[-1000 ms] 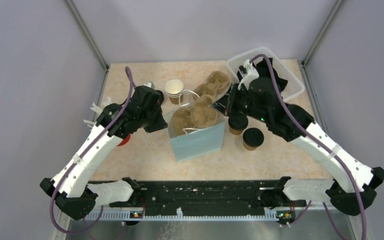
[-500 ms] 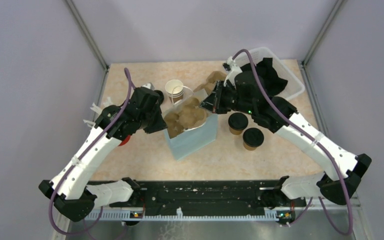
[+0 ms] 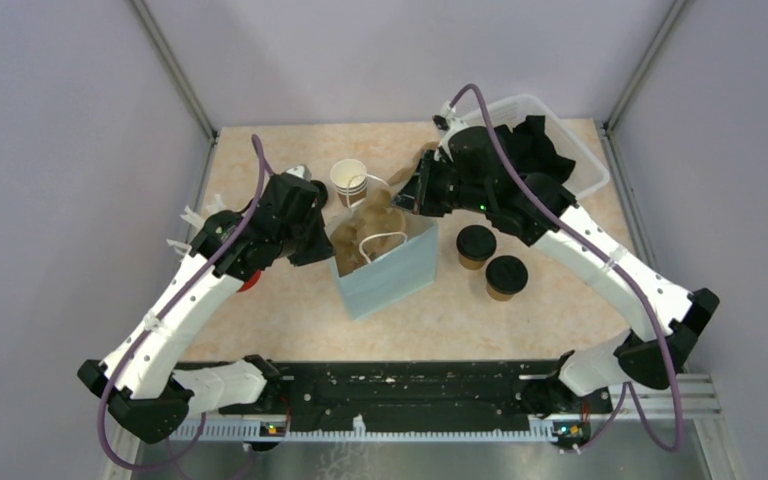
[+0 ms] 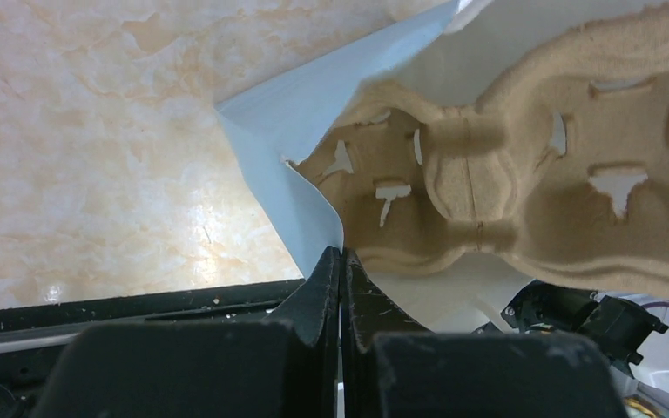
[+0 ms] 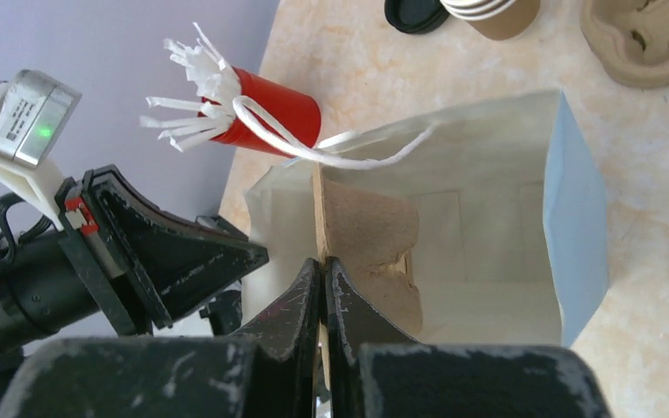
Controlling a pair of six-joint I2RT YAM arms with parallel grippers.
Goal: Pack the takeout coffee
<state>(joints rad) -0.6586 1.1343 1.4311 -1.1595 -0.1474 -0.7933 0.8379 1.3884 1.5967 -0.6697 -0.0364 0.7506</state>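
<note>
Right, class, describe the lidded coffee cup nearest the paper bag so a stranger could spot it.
Find the pale blue paper bag in the middle. To its right stand two brown cups with black lids. Yours is the cup closer to the bag; the other lidded cup stands further right, away from it.

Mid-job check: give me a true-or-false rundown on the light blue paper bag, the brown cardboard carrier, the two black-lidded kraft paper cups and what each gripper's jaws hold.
1. The left gripper has its jaws shut on the rim of the light blue paper bag. True.
2. The right gripper has its jaws shut on the brown cardboard carrier. True.
3. The two black-lidded kraft paper cups sit inside the bag. False: both stand on the marbled table, to the right of the bag.
4. The bag lies flattened shut. False: it stands open with the carrier in it.
</note>
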